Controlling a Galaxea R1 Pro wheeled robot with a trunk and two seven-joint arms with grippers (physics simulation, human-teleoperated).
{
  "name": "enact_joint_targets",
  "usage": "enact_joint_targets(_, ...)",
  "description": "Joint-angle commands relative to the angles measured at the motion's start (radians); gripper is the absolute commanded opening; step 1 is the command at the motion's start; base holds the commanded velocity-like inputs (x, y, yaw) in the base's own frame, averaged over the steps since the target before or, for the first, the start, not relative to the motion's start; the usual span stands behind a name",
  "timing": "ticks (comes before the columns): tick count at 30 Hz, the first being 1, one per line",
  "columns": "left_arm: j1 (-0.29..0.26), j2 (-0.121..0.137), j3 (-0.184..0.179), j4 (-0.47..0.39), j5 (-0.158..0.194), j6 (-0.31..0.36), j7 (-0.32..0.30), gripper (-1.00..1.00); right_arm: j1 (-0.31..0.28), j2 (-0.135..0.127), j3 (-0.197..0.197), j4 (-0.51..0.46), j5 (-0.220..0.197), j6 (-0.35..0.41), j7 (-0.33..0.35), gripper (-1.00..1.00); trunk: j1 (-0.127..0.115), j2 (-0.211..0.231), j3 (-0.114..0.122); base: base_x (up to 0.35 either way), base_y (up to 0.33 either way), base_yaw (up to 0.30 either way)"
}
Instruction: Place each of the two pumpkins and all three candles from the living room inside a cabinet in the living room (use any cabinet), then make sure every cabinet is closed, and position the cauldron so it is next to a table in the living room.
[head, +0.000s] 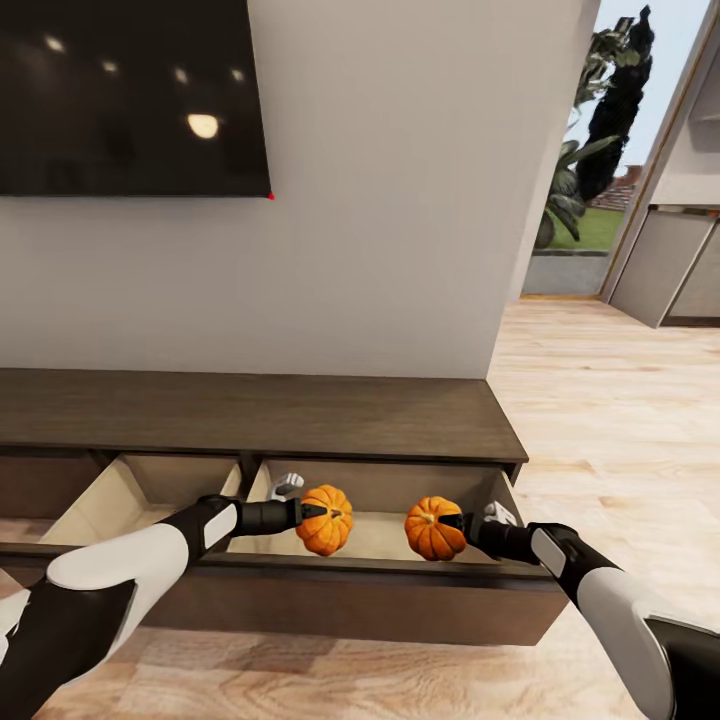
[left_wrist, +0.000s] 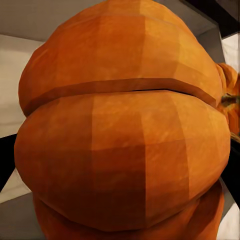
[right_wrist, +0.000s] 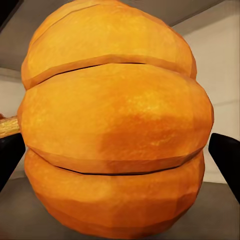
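1. At the left gripper (head: 312, 514): clamped on the left pumpkin (head: 326, 520), held over the open drawer (head: 380, 490) of the cabinet (head: 250, 412). In the left wrist view this pumpkin (left_wrist: 122, 125) is bright orange, ribbed and faceted; a dark finger (left_wrist: 5, 162) shows at its side.
2. At the right gripper (head: 462, 528): clamped on the right pumpkin (head: 434, 528), over the same drawer. Wrist view: lighter orange ribs (right_wrist: 115, 125), dark fingers (right_wrist: 227, 160) on both sides.
3. Orientation: both stems face inward, toward each other; each pumpkin's stem axis lies roughly horizontal.
4. Clearance: pumpkins apart, open gap between them. Drawer interior pale, front edge just below both. A second drawer (head: 130, 495) stands open beside it. Wood floor (head: 620, 400) open past the cabinet's right end.
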Motion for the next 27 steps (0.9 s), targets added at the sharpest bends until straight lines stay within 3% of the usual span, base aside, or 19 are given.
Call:
enact_joint_targets(1,0.000,0.001,0.001,-0.001,-0.001,-0.001,-0.003,-1.00,0.000,-0.001,-0.001,0.000,-0.002,0.000,-0.001,-1.00,0.000,0.000,0.000,0.000,0.000,0.000)
enact_joint_targets(22,0.000,-0.001,0.000,-0.009,-0.002,-0.004,-0.009,-1.00,0.000,-0.003,0.001,-0.002,-0.001,0.003,0.000,-1.00,0.000,0.000,0.000,0.064,0.000,0.000)
enact_joint_targets(27,0.000,-0.012,-0.001,-0.019,-0.003,-0.004,-0.008,-1.00,0.000,-0.003,0.000,0.000,-0.003,0.003,0.000,-1.00,0.000,0.000,0.000,0.128,-0.066,0.000)
